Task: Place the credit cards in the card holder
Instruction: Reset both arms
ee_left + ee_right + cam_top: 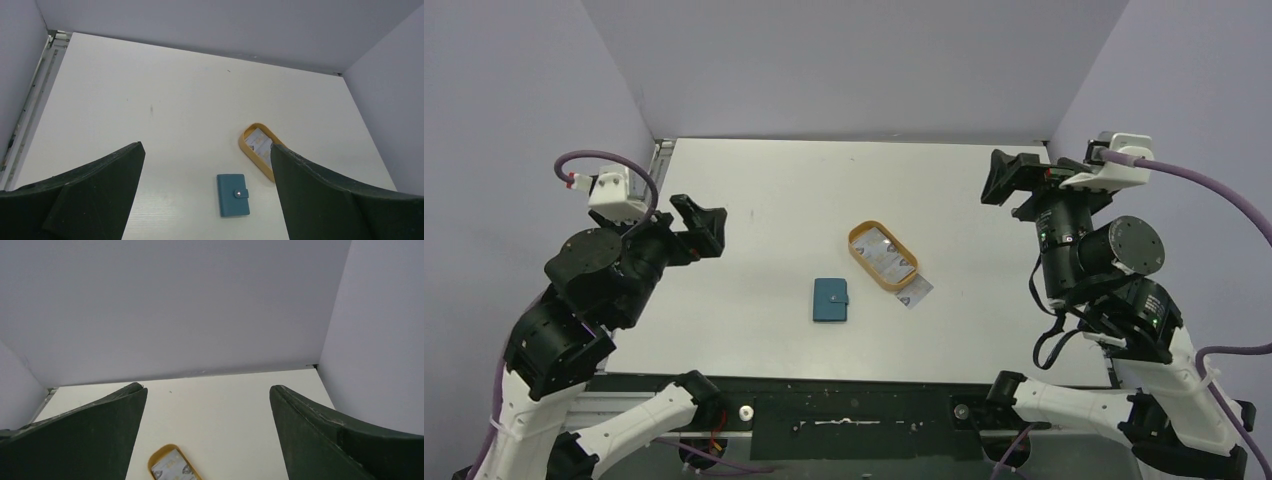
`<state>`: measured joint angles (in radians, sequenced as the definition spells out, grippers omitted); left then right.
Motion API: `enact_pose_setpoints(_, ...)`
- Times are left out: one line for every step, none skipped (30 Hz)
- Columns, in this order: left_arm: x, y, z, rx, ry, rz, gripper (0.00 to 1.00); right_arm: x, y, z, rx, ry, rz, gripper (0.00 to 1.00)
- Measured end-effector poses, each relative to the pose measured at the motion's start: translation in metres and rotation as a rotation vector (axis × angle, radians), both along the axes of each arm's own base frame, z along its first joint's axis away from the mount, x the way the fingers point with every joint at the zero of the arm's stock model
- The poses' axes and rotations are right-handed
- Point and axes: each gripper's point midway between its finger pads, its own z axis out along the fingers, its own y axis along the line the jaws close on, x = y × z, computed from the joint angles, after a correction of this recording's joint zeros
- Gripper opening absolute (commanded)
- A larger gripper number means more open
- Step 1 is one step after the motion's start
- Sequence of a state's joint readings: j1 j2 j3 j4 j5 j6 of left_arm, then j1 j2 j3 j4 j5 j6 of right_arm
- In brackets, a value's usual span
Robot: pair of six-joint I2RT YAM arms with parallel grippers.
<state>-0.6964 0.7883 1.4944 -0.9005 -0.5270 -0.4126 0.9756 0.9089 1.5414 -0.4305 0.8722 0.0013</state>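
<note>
Credit cards (884, 252) fill an orange tray (866, 268). One loose card (914, 291) at its 5 o'clock shows only from above. The closed card holder (830, 299) lies at the tray's 8 o'clock, outside the right wrist view, which also crops the tray. The left gripper (206, 146) and right gripper (207, 387) are both spread and empty.

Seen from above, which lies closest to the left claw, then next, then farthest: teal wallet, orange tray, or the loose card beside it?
From the left gripper:
1. Wallet, mid-table.
2. Tray, right of the wallet.
3. Loose card, at the tray's near right end.

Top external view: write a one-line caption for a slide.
Left gripper and right gripper, both open, flank closed card holder and tray of credit cards.
</note>
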Motion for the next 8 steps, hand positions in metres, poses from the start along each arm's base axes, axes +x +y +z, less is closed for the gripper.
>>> enact_pose_setpoints(0.0, 0.0, 0.003, -0.002, -0.009, 0.0, 0.97, 0.0, -0.003, 0.003, 0.0, -0.009, -0.011, 1.0)
enact_pose_setpoints(0.001, 0.0, 0.005, -0.002, -0.016, 0.002, 0.97, -0.001, -0.007, 0.006, 0.002, -0.02, -0.027, 1.0)
enact_pose_setpoints(0.001, 0.001, 0.005, 0.002, -0.017, 0.002, 0.97, -0.001, -0.01, 0.009, 0.007, -0.029, -0.045, 1.0)
enact_pose_setpoints(0.002, 0.0, 0.004, 0.006, -0.015, 0.002, 0.97, 0.0, -0.012, 0.009, 0.009, -0.035, -0.06, 1.0)
enact_pose_setpoints(0.002, 0.0, 0.002, 0.009, -0.011, 0.002, 0.97, 0.0, -0.013, 0.006, 0.007, -0.036, -0.072, 1.0)
enact_pose_setpoints(0.003, -0.001, -0.001, 0.013, -0.006, 0.002, 0.97, 0.001, -0.013, 0.001, 0.001, -0.033, -0.077, 1.0)
enact_pose_setpoints(0.004, -0.002, -0.005, 0.018, 0.001, 0.002, 0.97, 0.002, -0.013, -0.005, -0.007, -0.027, -0.082, 1.0)
enact_pose_setpoints(0.005, -0.003, -0.01, 0.025, 0.011, 0.001, 0.97, 0.002, -0.012, -0.013, -0.019, -0.019, -0.084, 1.0)
